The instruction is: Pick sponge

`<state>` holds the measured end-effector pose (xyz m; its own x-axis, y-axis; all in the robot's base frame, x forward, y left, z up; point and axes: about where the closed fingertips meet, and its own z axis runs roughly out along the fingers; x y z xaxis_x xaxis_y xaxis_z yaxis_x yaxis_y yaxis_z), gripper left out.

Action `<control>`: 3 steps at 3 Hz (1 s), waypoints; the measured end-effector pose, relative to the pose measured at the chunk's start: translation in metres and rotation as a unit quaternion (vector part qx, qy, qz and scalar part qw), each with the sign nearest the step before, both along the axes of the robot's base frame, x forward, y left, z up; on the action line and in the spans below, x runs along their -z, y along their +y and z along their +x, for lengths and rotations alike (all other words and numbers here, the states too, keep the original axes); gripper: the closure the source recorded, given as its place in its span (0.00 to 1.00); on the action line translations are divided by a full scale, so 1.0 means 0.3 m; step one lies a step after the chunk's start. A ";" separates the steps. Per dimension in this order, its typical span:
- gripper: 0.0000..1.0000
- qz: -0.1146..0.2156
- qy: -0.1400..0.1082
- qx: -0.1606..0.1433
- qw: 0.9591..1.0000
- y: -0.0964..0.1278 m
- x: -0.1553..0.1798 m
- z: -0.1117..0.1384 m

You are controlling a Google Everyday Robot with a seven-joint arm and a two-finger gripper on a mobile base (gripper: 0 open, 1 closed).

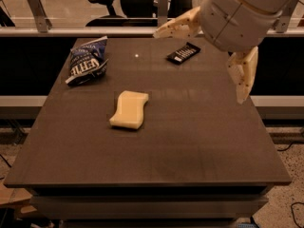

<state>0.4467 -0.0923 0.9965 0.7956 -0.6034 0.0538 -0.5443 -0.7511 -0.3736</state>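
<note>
The sponge, a pale yellow foam block with wavy sides, lies flat on the dark table, a little left of its middle. My gripper hangs above the table's far right part, well to the right of and above the sponge. It is open and empty. One cream finger points left and the other finger points down, set far apart. The bulky wrist behind them fills the upper right of the view.
A blue crinkled chip bag lies at the table's far left. A small black wrapped bar lies at the far middle, just under the gripper's left finger. A rail and office chairs stand behind the table.
</note>
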 end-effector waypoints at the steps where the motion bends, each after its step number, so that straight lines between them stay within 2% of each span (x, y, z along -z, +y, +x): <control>1: 0.00 0.000 -0.005 0.000 1.000 0.004 -0.012 -0.001; 2: 0.00 -0.010 0.006 0.006 1.000 0.007 -0.021 0.004; 3: 0.00 -0.024 0.030 0.001 0.999 0.027 -0.001 0.023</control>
